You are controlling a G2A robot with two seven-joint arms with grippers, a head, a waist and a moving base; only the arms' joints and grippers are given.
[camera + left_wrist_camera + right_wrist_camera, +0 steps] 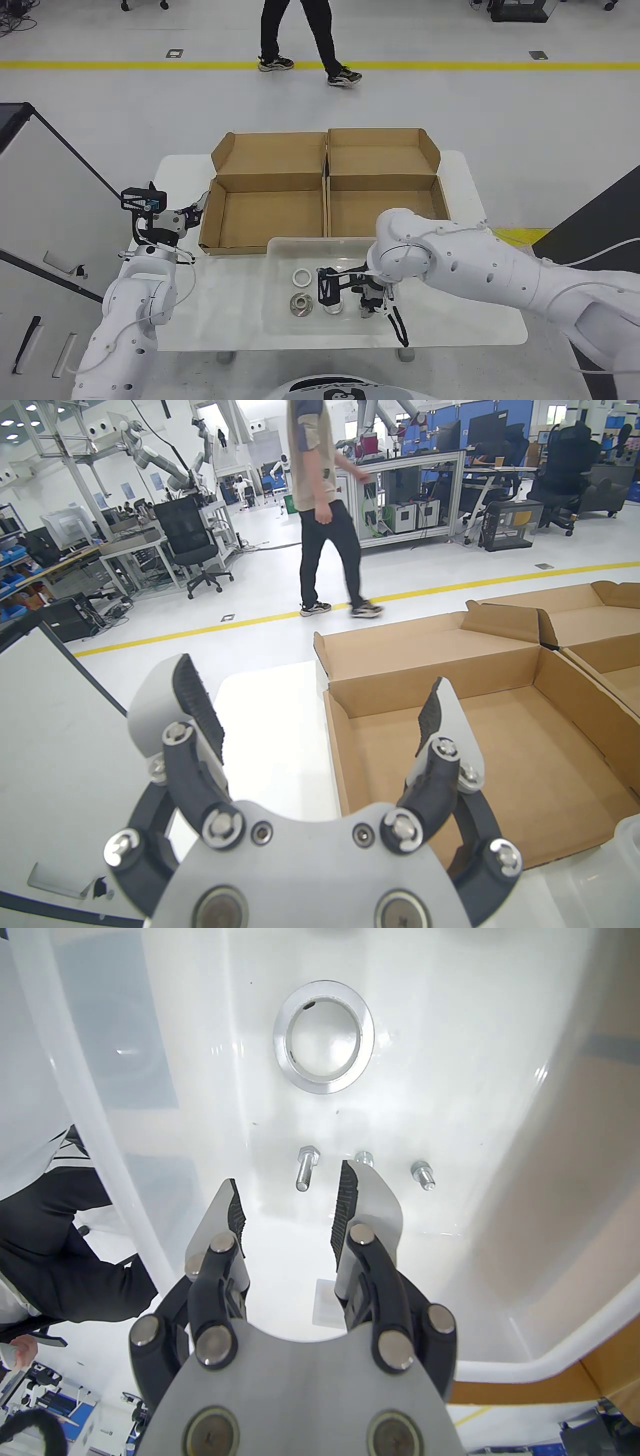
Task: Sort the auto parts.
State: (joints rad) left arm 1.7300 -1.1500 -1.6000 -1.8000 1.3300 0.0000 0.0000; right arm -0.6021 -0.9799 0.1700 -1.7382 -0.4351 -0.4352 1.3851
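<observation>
A white bin (440, 262) sits at the table's front middle. On its floor in the right wrist view lie a metal ring (323, 1036) and three small bolts: one (305, 1168) just beyond the fingertips, one (364, 1158) half hidden behind a finger, one (423, 1174) off to the side. My right gripper (290, 1175) hangs open inside the bin (500, 1178), low over the floor and holding nothing; from above it (362, 300) is beside two rings (299, 276) (299, 303). My left gripper (311, 672) is open and empty at the left table edge (195, 211).
Two open cardboard boxes stand side by side behind the bin, the left box (262, 215) and the right box (385, 208). The left box (475, 750) is right beside my left gripper. A grey panel (50, 220) leans at the far left.
</observation>
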